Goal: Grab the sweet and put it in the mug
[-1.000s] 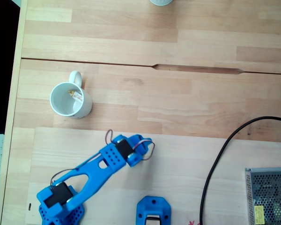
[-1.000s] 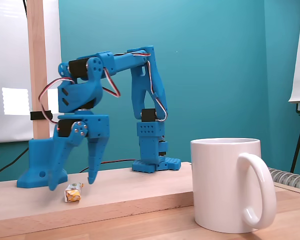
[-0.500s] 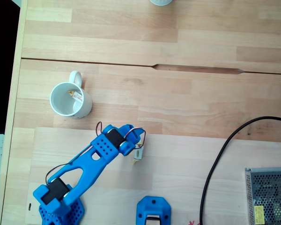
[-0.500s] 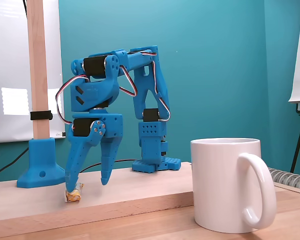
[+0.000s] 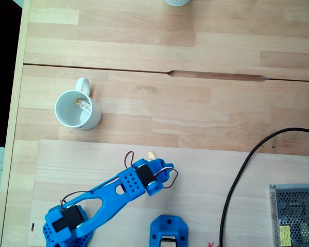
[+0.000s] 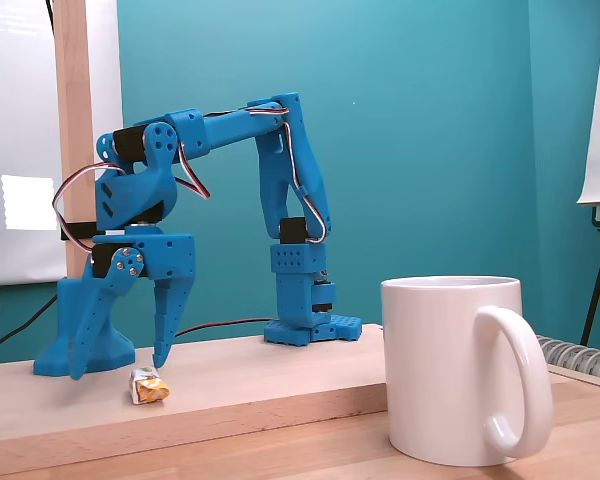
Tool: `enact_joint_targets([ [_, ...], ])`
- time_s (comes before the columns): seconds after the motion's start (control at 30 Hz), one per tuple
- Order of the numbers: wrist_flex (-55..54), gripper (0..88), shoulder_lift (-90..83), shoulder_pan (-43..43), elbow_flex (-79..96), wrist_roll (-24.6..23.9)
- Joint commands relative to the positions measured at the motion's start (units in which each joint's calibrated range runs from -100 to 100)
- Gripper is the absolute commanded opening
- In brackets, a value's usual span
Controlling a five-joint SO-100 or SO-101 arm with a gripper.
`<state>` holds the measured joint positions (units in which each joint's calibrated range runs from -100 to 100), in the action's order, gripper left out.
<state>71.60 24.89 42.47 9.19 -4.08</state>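
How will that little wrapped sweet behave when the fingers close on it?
The sweet is tiny beside the open gripper, so probably very light and apt to skid on the smooth wooden board. Its crinkled wrapper likely gives under pressure and may slip. It lies flat, so rolling seems unlikely.

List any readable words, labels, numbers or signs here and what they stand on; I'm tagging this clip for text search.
No text can be read in either fixed view.
Yellow label on the metal mesh box: print too small and blurred to read.
Red marks at the table's bottom edge: cut off, illegible.
The sweet: wrapper print too small to make out.
The mug: plain white, no marking.
The gripper: plain blue, no marking.
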Motion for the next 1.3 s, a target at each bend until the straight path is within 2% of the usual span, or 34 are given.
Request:
enact_joint_targets([
  [0.0,-0.6,32.1,-0.6,-0.6,-2.3,0.1],
  [1.27,-0.6,32.1,-0.6,-2.3,0.2,-0.1],
])
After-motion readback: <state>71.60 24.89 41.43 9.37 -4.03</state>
